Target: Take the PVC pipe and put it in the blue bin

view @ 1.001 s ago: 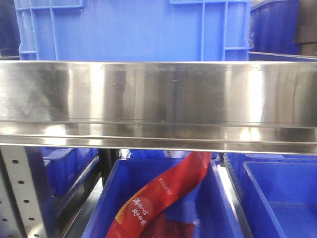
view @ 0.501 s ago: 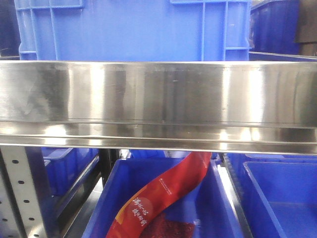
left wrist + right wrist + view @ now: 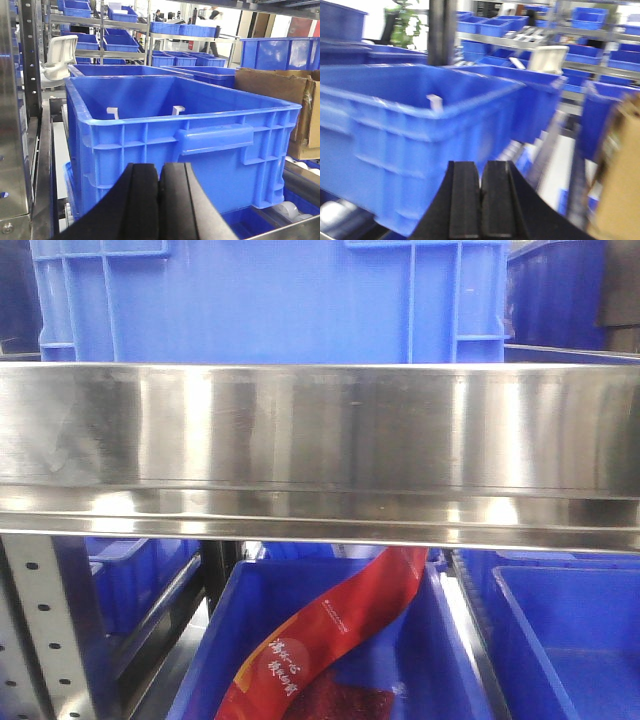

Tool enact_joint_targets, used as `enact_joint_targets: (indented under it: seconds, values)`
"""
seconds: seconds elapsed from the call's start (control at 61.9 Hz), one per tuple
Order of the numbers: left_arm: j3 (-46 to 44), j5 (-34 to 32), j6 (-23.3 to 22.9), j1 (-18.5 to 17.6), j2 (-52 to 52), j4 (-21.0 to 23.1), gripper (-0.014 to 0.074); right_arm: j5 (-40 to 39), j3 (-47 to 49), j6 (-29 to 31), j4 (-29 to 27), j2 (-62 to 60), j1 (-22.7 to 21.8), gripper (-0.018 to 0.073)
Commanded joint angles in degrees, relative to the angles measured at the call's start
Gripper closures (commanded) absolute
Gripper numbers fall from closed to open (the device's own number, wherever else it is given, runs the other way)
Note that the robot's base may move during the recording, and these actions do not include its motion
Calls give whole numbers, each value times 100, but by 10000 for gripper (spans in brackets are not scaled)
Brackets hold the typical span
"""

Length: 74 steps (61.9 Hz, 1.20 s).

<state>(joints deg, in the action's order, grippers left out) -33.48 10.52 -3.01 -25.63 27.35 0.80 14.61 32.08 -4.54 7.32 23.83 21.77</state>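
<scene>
Blue bin (image 3: 170, 135) stands just beyond both closed, empty tools (image 3: 159, 200) (image 3: 481, 200).

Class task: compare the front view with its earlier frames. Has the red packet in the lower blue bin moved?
No. The red packet keeps its slant under the steel shelf edge, inside the lower blue bin.

a wide stainless steel shelf edge (image 3: 320, 450) runs across the whole frame. a large blue bin (image 3: 270, 300) sits on top of it, with a darker blue bin (image 3: 560, 295) just beside it at the frame's right. under the shelf, an open blue crate (image 3: 440, 640) holds a red packet (image 3: 330, 635) with white lettering, lying diagonally. another blue crate (image 3: 560, 640) stands beside it. a perforated grey upright (image 3: 40, 630) shows at lower left. no pincer appears here.
</scene>
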Motion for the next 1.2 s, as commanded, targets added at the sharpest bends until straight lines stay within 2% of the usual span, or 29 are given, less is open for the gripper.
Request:
enact_joint_targets:
  seconds: [0.0, 0.129, 0.178, 0.291, 0.501, 0.63, 1.179]
  values:
    - [8, -102, -12, -30, -20, 9, 707, -363, -500, 187, -238, -435, -433, 727]
    - [8, -102, -12, -30, -20, 9, 707, -1031, -1360, 949, -855, -1012, -1208, 727]
    - [8, -102, -12, -30, -20, 9, 707, -1218, -1678, 1019, -1101, -1191, -1420, 727]
    - [8, -102, -12, -30, -20, 9, 707, -1548, -2346, 1019, -1202, -1548, -1702, 727]
    - [8, -102, -12, -30, -20, 9, 707, -1814, -3208, 1007, -1272, -2200, -1739, 727]
    - [8, -102, -12, -30, -20, 9, 707, -1649, -3208, 1007, -1272, -2383, -1739, 727]
    - [8, -112, -12, -30, -20, 9, 707, -1970, -3208, 1007, -1272, -2383, -1739, 727]
